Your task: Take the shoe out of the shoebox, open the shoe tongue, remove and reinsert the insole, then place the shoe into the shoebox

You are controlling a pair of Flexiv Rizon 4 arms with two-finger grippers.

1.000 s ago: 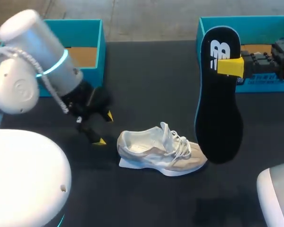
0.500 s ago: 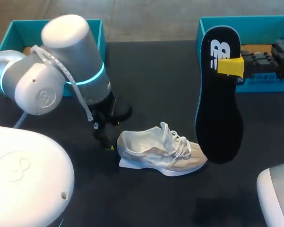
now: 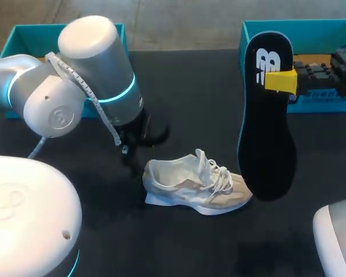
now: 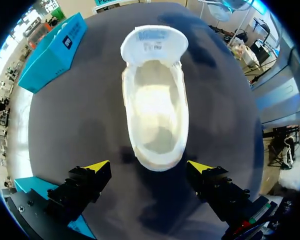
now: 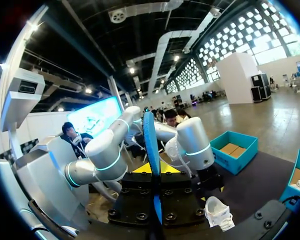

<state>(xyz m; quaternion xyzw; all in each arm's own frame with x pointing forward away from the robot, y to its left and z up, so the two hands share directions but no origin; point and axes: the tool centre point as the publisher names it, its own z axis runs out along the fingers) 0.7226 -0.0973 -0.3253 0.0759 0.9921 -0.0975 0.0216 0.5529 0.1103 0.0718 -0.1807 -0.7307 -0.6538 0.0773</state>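
A white and beige shoe (image 3: pixel 195 184) stands upright on the black table, toe to the right. In the left wrist view the shoe (image 4: pixel 155 110) is seen from behind the heel, its tongue lifted and its inside bare. My left gripper (image 4: pixel 149 167) is open, one yellow tip on each side of the heel, not touching it. That gripper shows dark and blurred in the head view. My right gripper (image 3: pixel 279 81) is shut on the black insole (image 3: pixel 268 133), which hangs upright above the shoe's toe. In the right wrist view the insole (image 5: pixel 151 145) shows edge-on.
A teal shoebox (image 3: pixel 300 32) stands at the back right behind the insole. Another teal box (image 3: pixel 32 34) with a cardboard bottom sits at the back left, partly behind my left arm. It is also visible at the lower left of the left wrist view.
My left arm has swung to the right and brought its open gripper up to the shoe's heel. The right arm and the insole have not moved.
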